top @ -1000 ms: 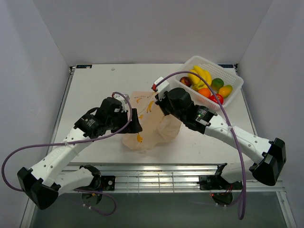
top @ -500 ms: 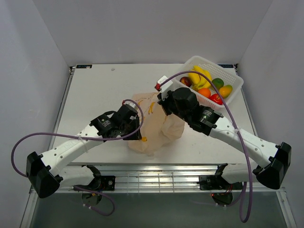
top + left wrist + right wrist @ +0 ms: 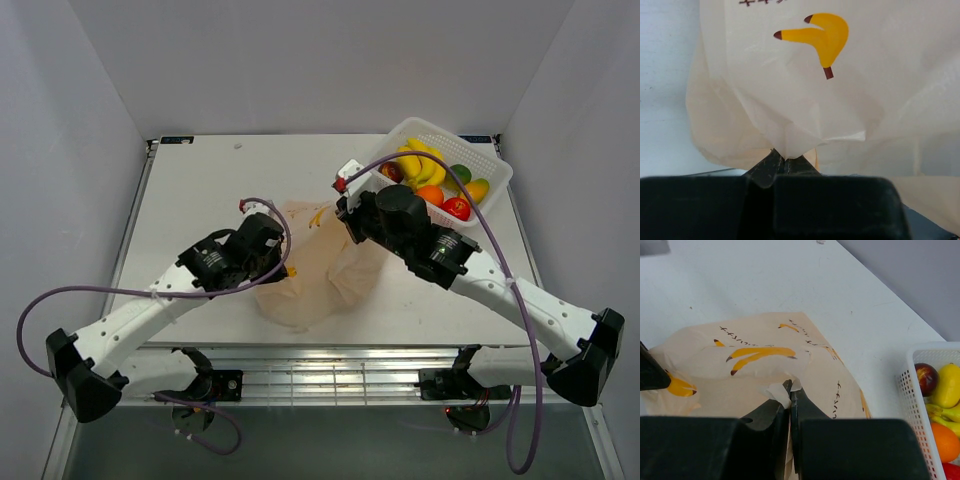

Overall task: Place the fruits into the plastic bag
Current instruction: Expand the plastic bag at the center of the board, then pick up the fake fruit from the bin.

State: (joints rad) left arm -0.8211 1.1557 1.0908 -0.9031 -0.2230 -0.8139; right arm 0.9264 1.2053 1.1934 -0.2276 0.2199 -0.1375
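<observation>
Upper right, 1 white basket [image 3: 492, 163] holds 6 fruits [image 3: 430, 195]; mid-frame, left tool [image 3: 784, 159] and right tool [image 3: 790, 388] each clench 1 plastic bag [image 3: 318, 272] on the desk [image 3: 200, 190].

This looks like a robot test lab. A flat white table [image 3: 210, 180] stands between plain white walls [image 3: 300, 60]. White robot arms [image 3: 140, 315] with purple cables [image 3: 90, 293] are bolted to its silver metal rail [image 3: 330, 375].

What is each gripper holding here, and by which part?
Both hold the plastic bag. The left gripper pinches a bunched fold of its film; the right gripper pinches another crumpled fold.
</observation>
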